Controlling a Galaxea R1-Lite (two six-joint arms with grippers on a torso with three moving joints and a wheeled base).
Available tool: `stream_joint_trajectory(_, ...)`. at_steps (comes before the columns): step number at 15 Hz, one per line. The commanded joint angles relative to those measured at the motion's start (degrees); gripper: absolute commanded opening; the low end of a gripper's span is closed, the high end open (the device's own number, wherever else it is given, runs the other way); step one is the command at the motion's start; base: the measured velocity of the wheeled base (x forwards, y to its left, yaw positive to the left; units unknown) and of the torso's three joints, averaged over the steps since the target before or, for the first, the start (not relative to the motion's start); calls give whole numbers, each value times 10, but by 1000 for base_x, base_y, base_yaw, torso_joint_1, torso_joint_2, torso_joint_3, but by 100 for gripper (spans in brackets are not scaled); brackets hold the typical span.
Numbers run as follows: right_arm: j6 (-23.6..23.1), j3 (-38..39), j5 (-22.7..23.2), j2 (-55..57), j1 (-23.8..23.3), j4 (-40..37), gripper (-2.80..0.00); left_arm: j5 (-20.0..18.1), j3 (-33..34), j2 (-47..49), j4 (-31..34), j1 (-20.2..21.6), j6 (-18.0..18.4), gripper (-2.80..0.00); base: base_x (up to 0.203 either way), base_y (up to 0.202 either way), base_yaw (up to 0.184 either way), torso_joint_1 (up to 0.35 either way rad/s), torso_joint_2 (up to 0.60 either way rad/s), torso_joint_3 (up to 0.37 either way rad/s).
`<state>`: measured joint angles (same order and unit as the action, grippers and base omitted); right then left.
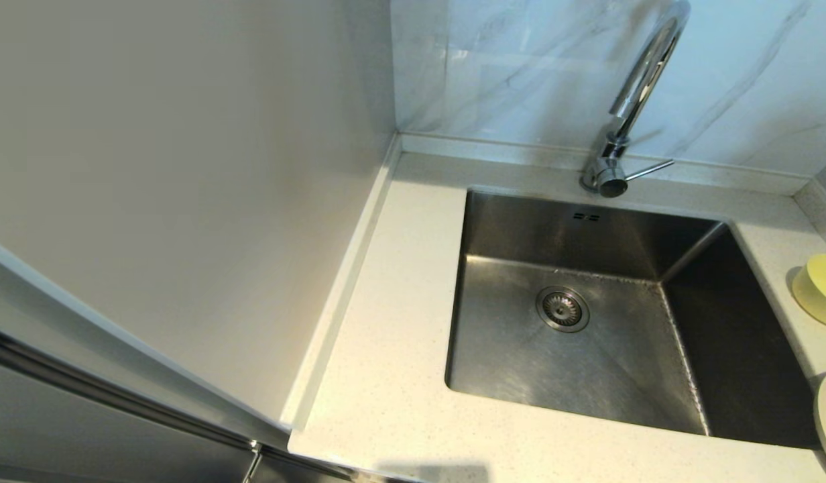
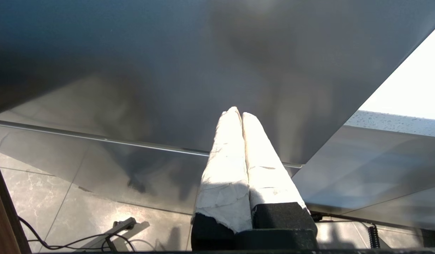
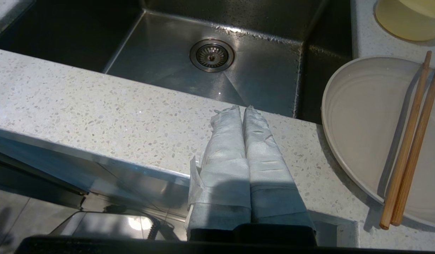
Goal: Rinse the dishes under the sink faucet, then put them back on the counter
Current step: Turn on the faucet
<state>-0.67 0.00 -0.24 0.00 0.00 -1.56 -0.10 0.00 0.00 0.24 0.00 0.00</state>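
On the counter (image 3: 97, 113) right of the sink (image 3: 210, 77): white plate (image 3: 365, 127) carrying chopsticks (image 3: 411, 141), yellow bowl (image 3: 408, 17) behind. Likely rigid, slick, breakable; grip rims. Right gripper (image 3: 244, 109) and left gripper (image 2: 237, 113) both closed, empty, low by the counter front.
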Motion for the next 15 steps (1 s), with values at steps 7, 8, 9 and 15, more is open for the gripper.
stream_joint_trajectory(7,-5,-6,-12,0,0,-32,-280,0,0,0,0,0,0,-280,0,0,0,0,0,0)
stream_joint_trajectory(8,-4,-5,-12,0,0,-31,-280,0,0,0,0,0,0,-280,0,0,0,0,0,0)
stream_joint_trajectory(9,-3,-5,-12,0,0,-31,-280,0,0,0,0,0,0,-280,0,0,0,0,0,0)
stream_joint_trajectory(15,36,-248,-16,119,0,-41,-280,0,0,0,0,0,0,-280,0,0,0,0,0,0)
